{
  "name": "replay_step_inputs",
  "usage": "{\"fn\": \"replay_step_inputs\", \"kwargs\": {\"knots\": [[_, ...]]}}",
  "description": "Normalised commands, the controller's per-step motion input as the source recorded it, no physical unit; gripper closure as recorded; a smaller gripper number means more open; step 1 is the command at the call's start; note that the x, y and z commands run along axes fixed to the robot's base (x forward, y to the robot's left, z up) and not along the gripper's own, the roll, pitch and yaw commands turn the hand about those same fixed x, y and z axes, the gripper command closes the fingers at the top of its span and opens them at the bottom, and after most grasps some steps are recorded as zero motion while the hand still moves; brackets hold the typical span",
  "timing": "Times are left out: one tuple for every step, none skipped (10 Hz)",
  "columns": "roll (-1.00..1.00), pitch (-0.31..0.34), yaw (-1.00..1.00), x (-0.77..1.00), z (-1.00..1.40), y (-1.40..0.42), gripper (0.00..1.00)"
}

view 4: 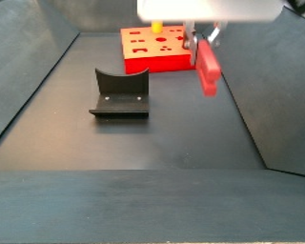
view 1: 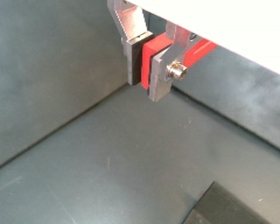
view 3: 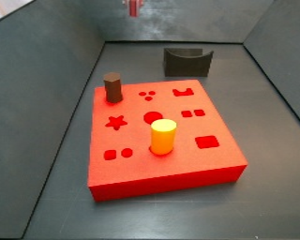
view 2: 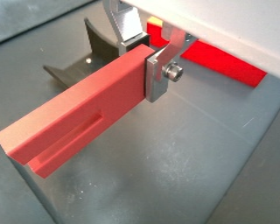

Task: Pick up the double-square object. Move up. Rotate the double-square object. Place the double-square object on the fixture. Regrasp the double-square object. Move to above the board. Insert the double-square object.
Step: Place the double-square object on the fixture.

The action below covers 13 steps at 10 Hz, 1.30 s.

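The gripper (view 2: 146, 63) is raised well above the floor, and its two silver fingers (view 2: 160, 77) are closed on the double-square object (view 2: 74, 116), which is clamped between the dark pads at one end. In a wrist view the piece extends as a long flat red bar away from the fingers, its free end hanging in the air with a shallow rectangular recess in its face. In a wrist view taken nearly edge-on, the same piece (view 1: 150, 59) appears only as a thin red strip between the plates. In a side view the gripper (view 4: 201, 38) carries the piece (view 4: 208, 68) sticking out sideways from the fingertips (clear of the floor and touching nothing else). The fixture (view 4: 118, 95) stands on the floor beside and below the held piece, apart from it. The board (view 4: 160, 46) lies farther back, behind the fingers. In a side view the board (view 3: 178, 164) carries a yellow cylinder (view 3: 161, 137) and a brown cylinder (view 3: 113, 88) upright on its top; the fixture (view 3: 187, 62) stands beyond it, and the gripper (view 3: 134, 7) is barely visible at the frame edge.
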Motion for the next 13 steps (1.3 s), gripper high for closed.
{"fn": "replay_step_inputs", "kwargs": {"knots": [[-0.05,0.041,-0.01,-0.01,0.6,0.0,1.0],[-0.07,0.055,-0.02,0.0,0.37,0.0,1.0],[-0.07,0.062,-0.02,0.01,0.2,0.0,1.0],[-0.26,-0.014,-0.2,1.0,-0.39,-0.44,1.0],[-0.26,-0.01,-0.19,1.0,-0.4,-0.43,1.0],[-0.22,-0.016,-0.12,1.0,-0.36,-0.36,1.0],[-0.2,-0.006,-0.09,1.0,-0.33,-0.34,1.0],[-0.17,0.006,-0.06,1.0,-0.29,-0.31,1.0],[-0.12,-0.001,-0.02,1.0,-0.27,-0.26,1.0],[-0.1,-0.002,0.0,1.0,-0.25,-0.24,1.0],[-0.09,0.003,0.01,1.0,-0.23,-0.23,1.0],[-0.06,0.013,0.03,1.0,-0.2,-0.19,1.0],[-0.05,0.017,0.03,1.0,-0.18,-0.16,1.0]]}}
